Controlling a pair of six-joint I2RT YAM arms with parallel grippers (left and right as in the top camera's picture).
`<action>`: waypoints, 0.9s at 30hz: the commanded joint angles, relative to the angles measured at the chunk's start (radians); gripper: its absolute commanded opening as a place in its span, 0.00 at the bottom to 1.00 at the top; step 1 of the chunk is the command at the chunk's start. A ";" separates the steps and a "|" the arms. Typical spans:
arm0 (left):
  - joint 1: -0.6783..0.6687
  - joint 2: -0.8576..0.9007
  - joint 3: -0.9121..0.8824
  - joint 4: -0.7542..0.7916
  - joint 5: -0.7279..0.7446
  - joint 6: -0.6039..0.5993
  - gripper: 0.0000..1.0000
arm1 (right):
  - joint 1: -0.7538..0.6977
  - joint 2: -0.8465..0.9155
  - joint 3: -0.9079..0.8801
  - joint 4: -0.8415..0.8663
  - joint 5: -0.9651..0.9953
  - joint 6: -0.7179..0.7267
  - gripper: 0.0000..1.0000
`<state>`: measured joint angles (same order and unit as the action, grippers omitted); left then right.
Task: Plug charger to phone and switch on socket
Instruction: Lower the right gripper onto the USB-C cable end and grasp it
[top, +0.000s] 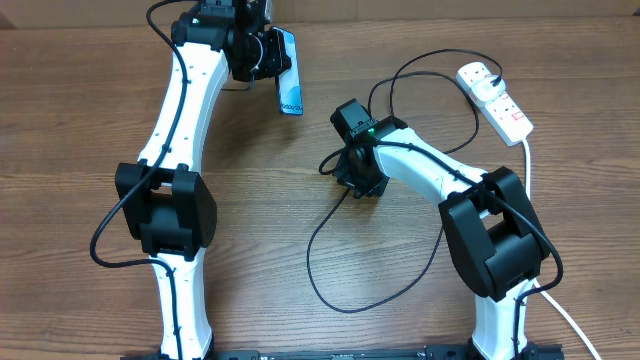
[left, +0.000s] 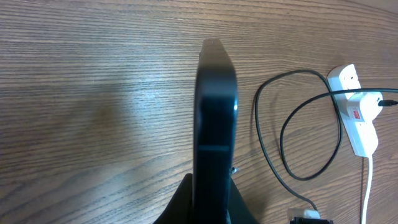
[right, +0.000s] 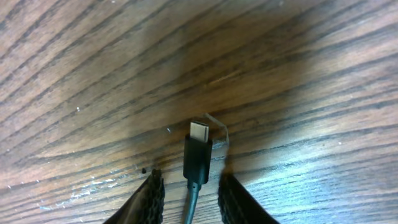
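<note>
Black fingers of the left gripper (top: 270, 58) are clamped tight on the phone (top: 288, 75), holding it tilted on edge over the back of the wooden table (top: 80, 110), just left of centre. Mid-table, the right gripper (right: 191, 177) stands partly open astride the charger (right: 198, 152). Its connector tip lies between the fingers (right: 149, 196), neither visibly touching it. Far right lies the socket (top: 497, 100), with the black cable running to it.
</note>
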<state>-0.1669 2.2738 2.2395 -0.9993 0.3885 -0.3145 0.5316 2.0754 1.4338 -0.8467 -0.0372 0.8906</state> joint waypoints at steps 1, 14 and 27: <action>-0.003 -0.035 0.024 0.006 0.027 -0.007 0.04 | 0.004 0.020 -0.016 0.004 -0.002 0.011 0.25; -0.003 -0.035 0.024 0.005 0.027 -0.006 0.04 | 0.004 0.031 -0.016 0.013 -0.002 0.011 0.13; -0.003 -0.035 0.024 0.018 0.075 -0.007 0.04 | -0.027 0.014 0.055 -0.030 -0.014 -0.031 0.04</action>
<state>-0.1669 2.2738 2.2395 -0.9962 0.3965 -0.3141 0.5262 2.0823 1.4437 -0.8684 -0.0490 0.8856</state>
